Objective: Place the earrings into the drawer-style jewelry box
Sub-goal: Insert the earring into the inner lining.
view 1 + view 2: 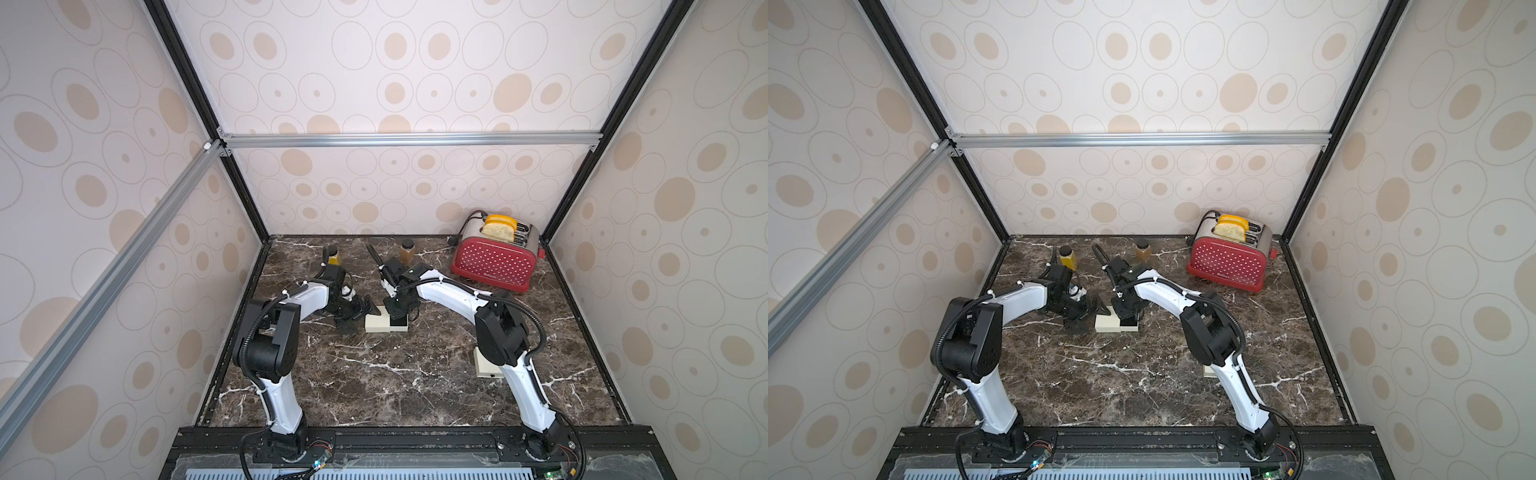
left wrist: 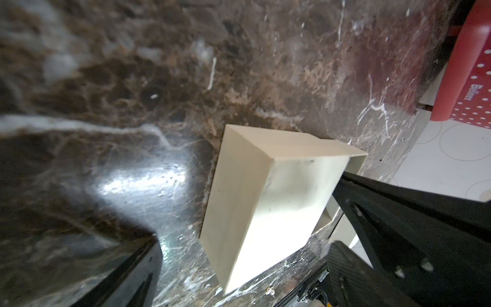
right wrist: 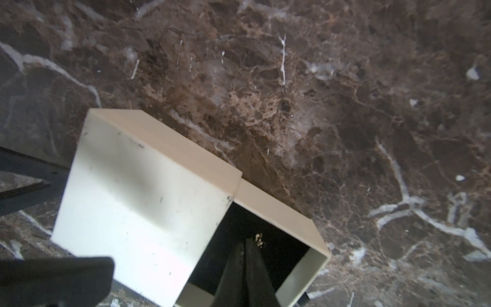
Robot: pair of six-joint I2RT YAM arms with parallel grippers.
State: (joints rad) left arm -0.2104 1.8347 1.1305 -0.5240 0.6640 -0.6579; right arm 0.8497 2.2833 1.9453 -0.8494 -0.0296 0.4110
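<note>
While the left gripper [image 1: 359, 315] stands spread wide and empty at the 9 o'clock end of the cream jewelry box [image 1: 377, 323], the box's drawer [image 3: 276, 210] is slid out toward 3 o'clock, its black lining showing. Over that opening the right gripper [image 3: 247, 243] points down with its jaws pressed together. A small gold earring [image 3: 259, 239] lies inside the drawer right at the fingertips; whether it is pinched cannot be told. At 2 o'clock from the box stands a red toaster [image 1: 494, 262].
</note>
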